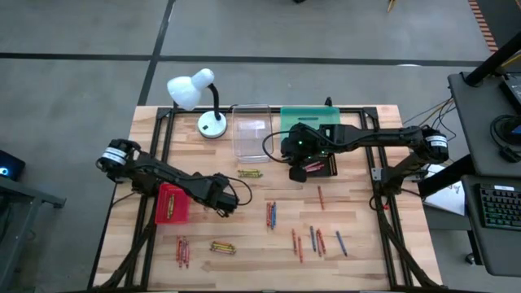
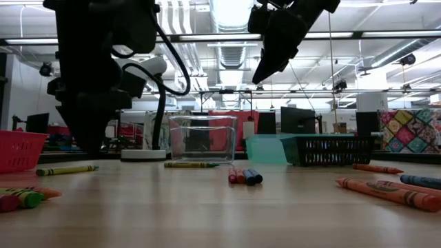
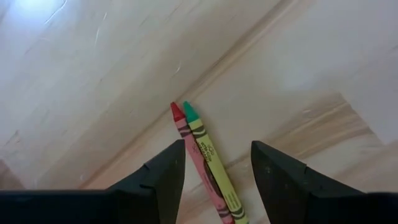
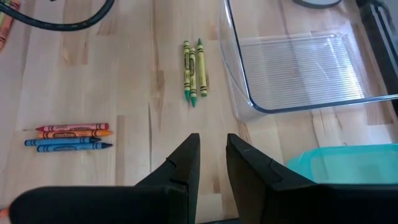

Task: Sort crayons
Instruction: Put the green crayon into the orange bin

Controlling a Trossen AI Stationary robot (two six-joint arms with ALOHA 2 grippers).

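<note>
The left tool (image 1: 221, 203) sits low over the bench (image 1: 358, 203), just beside the red tray (image 1: 172, 203), with its jaws partly open. Between its fingers (image 3: 163, 180) lie two crayons (image 3: 202, 158) side by side on the wood, one red, one yellow-green; neither is held. The right tool (image 1: 298, 172) hangs higher, at the near edge of the teal tray (image 1: 309, 118), by the clear tray (image 1: 251, 134). Its jaws stand a narrow gap apart, with nothing between them. More crayons are scattered across the bench: a yellow-green trio (image 4: 193, 71) near the clear tray, a red, orange and blue group (image 4: 67, 137) mid-bench, and others along the front.
</note>
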